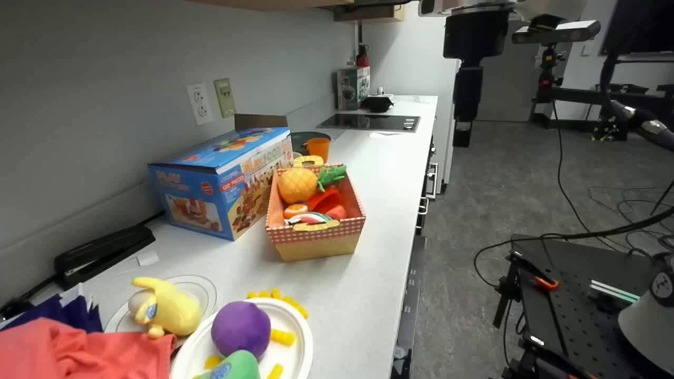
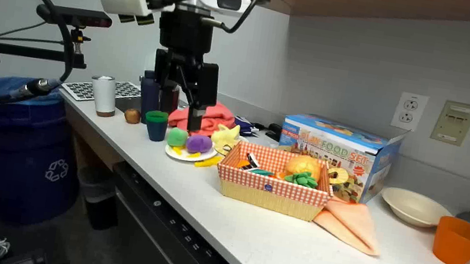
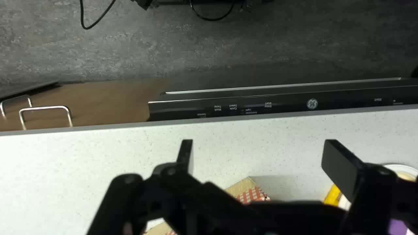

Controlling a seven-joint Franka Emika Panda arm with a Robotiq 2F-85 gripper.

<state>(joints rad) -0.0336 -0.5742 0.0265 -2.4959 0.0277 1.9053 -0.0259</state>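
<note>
My gripper (image 3: pixel 258 156) is open and empty, its two fingers wide apart above the white counter (image 3: pixel 98 169). It also shows high over the counter in both exterior views (image 1: pixel 462 137) (image 2: pixel 182 110), touching nothing. Below it stands a basket with a red checkered rim (image 1: pixel 316 250) (image 2: pixel 267 197), mostly hidden by the gripper in the wrist view (image 3: pixel 251 195). The basket holds a toy pineapple (image 1: pixel 296 185) (image 2: pixel 304 165) and other toy food. A white plate (image 1: pixel 303 337) (image 2: pixel 180 156) holds a purple toy (image 1: pixel 241 329), a green toy (image 1: pixel 234 366) and yellow pieces. A yellow plush (image 1: pixel 171 305) lies beside it.
A blue play food box (image 1: pixel 195 195) stands by the wall behind the basket. An orange cup (image 2: pixel 460 242), a cream bowl (image 2: pixel 414 208) and a peach napkin (image 2: pixel 354 224) lie along the counter. A dark cup (image 2: pixel 155 127) and a tumbler (image 2: pixel 103 96) stand beyond the plate.
</note>
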